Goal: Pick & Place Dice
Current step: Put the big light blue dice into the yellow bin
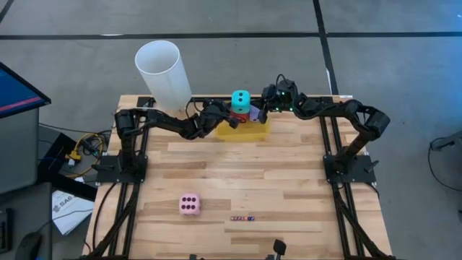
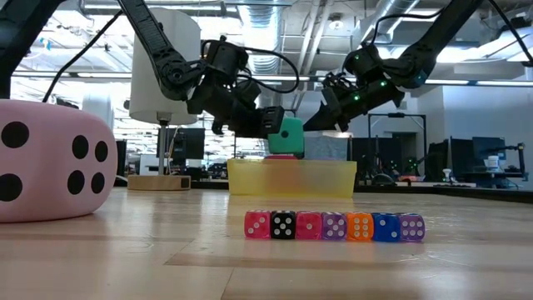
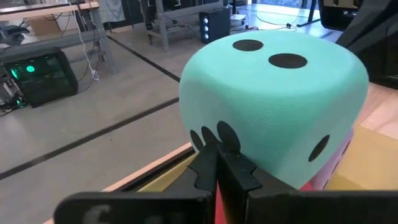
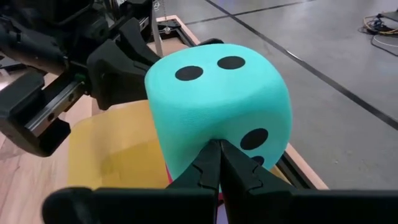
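Note:
A cyan die [image 1: 240, 98] sits on top of a red die [image 1: 239, 114] inside the yellow tray [image 1: 244, 133] at the table's far edge. A purple die [image 1: 253, 115] shows beside the red one. My left gripper [image 3: 217, 157] is shut at the cyan die's left side. My right gripper [image 4: 219, 153] is shut at its right side. The pink die [image 1: 190, 204] rests on the table near the front left. My left gripper touches the lower part of the cyan die's left face [image 3: 214, 134] with its shut fingertips, coming nearly level from the table's left. The die stays upright on the red die. My right gripper touches the die's lower right edge [image 4: 214, 134] with its shut fingertips, slanting slightly down from the table's right.
A white cylinder [image 1: 162, 74] stands at the far left corner, close behind my left arm. A row of tiny dice [image 1: 242, 217] lies near the front edge. Bare wooden tabletop [image 1: 245, 173] lies between the tray and the pink die.

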You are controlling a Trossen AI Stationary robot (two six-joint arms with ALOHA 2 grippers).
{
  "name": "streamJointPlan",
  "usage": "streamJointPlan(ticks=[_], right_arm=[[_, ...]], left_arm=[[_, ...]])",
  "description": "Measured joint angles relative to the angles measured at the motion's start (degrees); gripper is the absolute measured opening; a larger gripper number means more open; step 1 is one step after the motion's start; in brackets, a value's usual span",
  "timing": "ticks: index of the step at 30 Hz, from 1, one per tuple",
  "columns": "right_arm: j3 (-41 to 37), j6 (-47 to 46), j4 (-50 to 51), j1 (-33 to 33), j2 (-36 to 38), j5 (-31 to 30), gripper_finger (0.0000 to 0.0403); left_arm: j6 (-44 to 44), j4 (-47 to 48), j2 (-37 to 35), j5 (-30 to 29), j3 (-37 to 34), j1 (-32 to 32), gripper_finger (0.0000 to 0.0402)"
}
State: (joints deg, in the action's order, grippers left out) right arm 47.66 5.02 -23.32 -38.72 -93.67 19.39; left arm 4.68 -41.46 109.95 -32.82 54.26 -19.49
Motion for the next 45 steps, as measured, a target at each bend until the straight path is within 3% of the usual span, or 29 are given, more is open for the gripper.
streamJointPlan(ticks=[45], right_arm=[[0.1,-1.8,0.2,-0.6,-0.3,0.1,0.0]], left_arm=[[-1.4,-0.2,0.0,-1.9,0.0,0.5,0.0]])
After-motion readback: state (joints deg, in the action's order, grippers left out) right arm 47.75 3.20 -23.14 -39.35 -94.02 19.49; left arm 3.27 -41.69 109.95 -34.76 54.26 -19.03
